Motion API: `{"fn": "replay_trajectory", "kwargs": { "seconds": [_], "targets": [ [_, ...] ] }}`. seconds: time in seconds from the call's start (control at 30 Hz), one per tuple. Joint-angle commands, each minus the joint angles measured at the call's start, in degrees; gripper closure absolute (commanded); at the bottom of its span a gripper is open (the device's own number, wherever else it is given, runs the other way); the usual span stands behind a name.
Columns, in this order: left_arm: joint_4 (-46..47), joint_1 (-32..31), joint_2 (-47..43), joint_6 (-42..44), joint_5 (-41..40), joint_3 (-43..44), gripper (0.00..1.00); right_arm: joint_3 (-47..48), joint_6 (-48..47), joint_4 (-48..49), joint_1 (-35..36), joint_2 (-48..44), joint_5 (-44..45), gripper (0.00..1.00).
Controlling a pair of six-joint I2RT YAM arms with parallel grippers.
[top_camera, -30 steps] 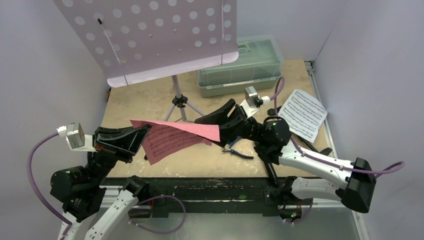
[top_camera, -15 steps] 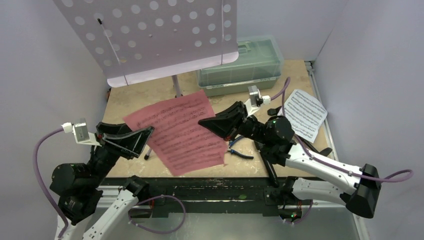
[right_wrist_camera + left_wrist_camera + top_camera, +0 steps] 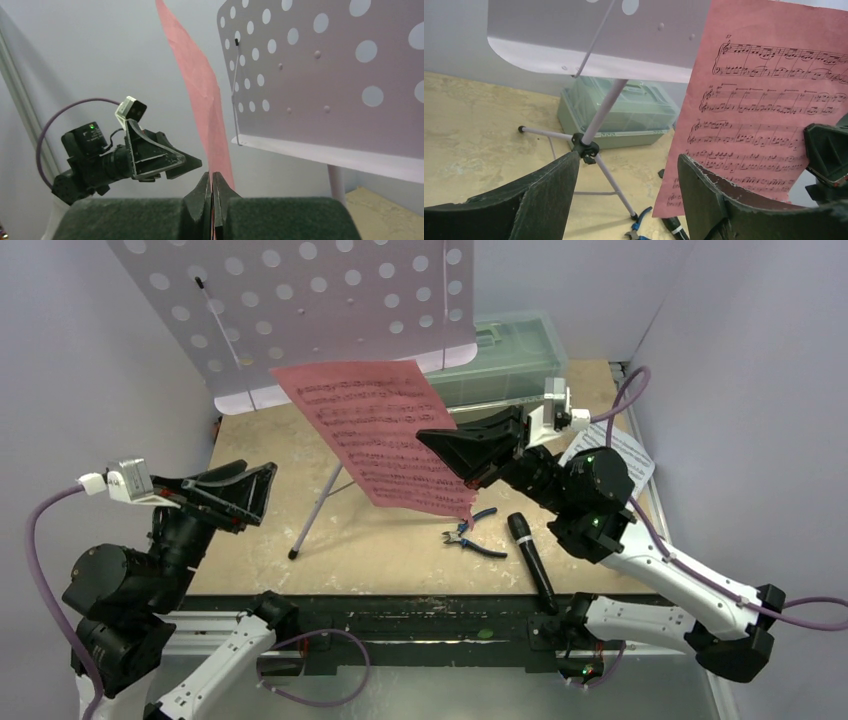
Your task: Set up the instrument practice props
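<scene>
My right gripper (image 3: 440,450) is shut on the lower right edge of the pink sheet of music (image 3: 385,430) and holds it upright in the air, in front of the lilac perforated music stand (image 3: 300,310). In the right wrist view the jaws (image 3: 211,182) pinch the pink sheet (image 3: 200,85) edge-on, beside the stand's desk (image 3: 325,75). My left gripper (image 3: 255,490) is open and empty, well left of the sheet. Its fingers (image 3: 554,195) frame the stand's pole (image 3: 604,107) and the pink sheet (image 3: 764,110). The black microphone (image 3: 530,560) lies on the table. The white sheet (image 3: 638,452) lies partly hidden behind my right arm.
A translucent green toolbox (image 3: 510,350) sits at the back behind the stand. Blue-handled pliers (image 3: 470,535) lie beside the microphone near the front edge. The stand's tripod legs (image 3: 320,505) spread across the table's middle. Walls close in on both sides.
The left gripper let go of the pink sheet, opened and drew back left. The right gripper shut on the sheet and raised it from flat to upright before the stand.
</scene>
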Motion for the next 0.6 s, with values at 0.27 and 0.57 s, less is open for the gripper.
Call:
{"fn": "replay_trajectory", "kwargs": {
  "seconds": [0.27, 0.57],
  "targets": [
    [-2.07, -0.12, 17.64, 3.73, -18.16, 16.50, 0.35, 22.21, -6.98, -5.87, -0.29, 13.35, 8.97, 1.00],
    [8.77, -0.12, 22.09, 11.04, -21.46, 17.33, 0.35, 36.70, -8.27, -4.98, -0.38, 24.37, 9.64, 1.00]
  ]
}}
